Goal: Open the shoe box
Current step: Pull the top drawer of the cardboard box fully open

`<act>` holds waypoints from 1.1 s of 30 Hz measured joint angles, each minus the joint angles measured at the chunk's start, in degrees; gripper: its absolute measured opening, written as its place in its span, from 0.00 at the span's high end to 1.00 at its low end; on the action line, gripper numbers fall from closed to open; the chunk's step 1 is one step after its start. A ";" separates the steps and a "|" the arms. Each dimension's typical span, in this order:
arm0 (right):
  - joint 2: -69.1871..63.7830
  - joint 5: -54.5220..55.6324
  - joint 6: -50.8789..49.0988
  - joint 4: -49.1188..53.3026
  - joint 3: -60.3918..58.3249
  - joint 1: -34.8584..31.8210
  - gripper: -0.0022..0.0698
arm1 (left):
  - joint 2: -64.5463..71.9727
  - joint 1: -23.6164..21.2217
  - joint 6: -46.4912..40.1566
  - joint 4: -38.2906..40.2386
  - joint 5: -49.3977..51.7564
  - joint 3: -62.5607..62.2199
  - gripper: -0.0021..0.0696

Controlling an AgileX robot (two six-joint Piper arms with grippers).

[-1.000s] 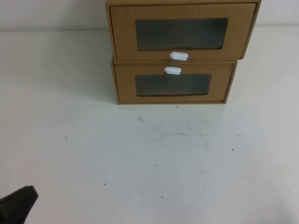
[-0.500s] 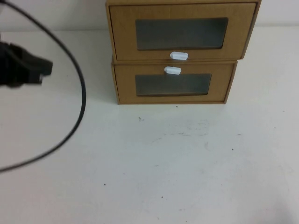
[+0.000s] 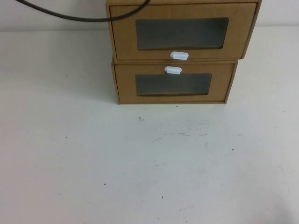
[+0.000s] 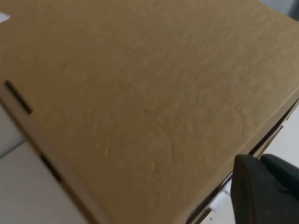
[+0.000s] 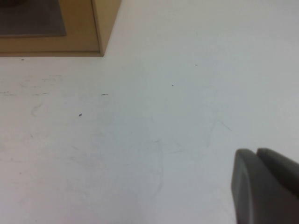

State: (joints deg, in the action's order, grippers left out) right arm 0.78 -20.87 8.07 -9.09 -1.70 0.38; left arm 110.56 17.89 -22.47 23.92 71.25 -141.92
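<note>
Two brown cardboard shoe boxes stand stacked at the back of the white table. The upper box point(image 3: 182, 32) and lower box point(image 3: 173, 84) each have a dark window and a white handle point(image 3: 179, 56) point(image 3: 173, 70). Both drawers sit closed. My left gripper point(image 4: 259, 161) hovers over the upper box's lid point(image 4: 140, 93), near its front edge, fingers shut and empty; a white handle point(image 4: 218, 201) peeks out below. In the high view only its black cable point(image 3: 70, 16) shows. My right gripper point(image 5: 256, 151) is shut and empty above bare table, right of the lower box's corner point(image 5: 70, 28).
The white table point(image 3: 149, 158) stretches in front of the boxes, marked with small dark specks and scuffs. A pale wall runs behind the stack.
The left arm rose from the lower left corner, swept up the left side and left the high view at the top; only its cable remains. The boxes have not moved.
</note>
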 joint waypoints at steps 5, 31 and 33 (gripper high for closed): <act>0.00 0.00 0.00 0.00 0.00 0.00 1.00 | 7.59 4.03 0.00 1.22 -1.14 -7.53 0.98; 0.00 0.00 0.00 0.00 0.00 0.00 1.00 | 15.64 5.85 1.01 3.93 -4.32 -6.92 0.98; 0.00 0.00 0.00 0.00 0.00 0.00 1.00 | 15.64 5.85 0.90 3.94 -4.43 -6.92 0.98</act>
State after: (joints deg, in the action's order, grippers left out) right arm 0.78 -20.87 8.07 -9.09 -1.70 0.38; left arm 126.20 23.75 -21.57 27.86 66.82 -148.83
